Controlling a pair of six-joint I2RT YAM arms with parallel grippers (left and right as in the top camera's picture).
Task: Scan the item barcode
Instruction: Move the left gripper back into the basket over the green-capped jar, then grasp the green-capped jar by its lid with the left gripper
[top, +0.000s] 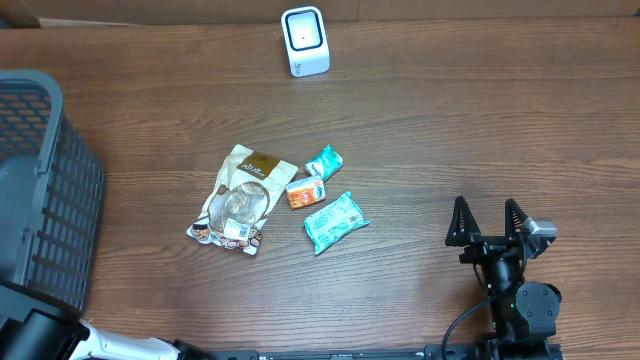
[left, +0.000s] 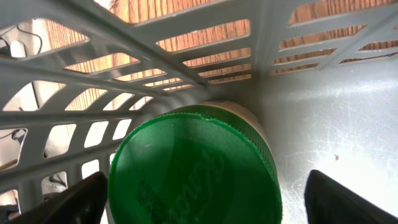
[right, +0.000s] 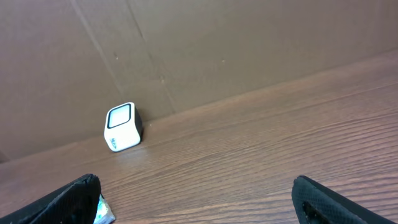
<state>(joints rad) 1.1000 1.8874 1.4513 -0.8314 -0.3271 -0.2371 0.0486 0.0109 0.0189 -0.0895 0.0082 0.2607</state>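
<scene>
Lying inside the grey basket (left: 348, 106): green-lidded container (left: 193, 168).

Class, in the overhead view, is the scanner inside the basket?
No, the scanner stands on the table, well apart from the basket.

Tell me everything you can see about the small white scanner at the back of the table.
The small white scanner is a rounded block, plastic by the look of it, with a dark-rimmed square window on its front face. It stands upright on the brown wooden table near the far edge, just in front of the brown cardboard wall. Only the table touches it.
</scene>
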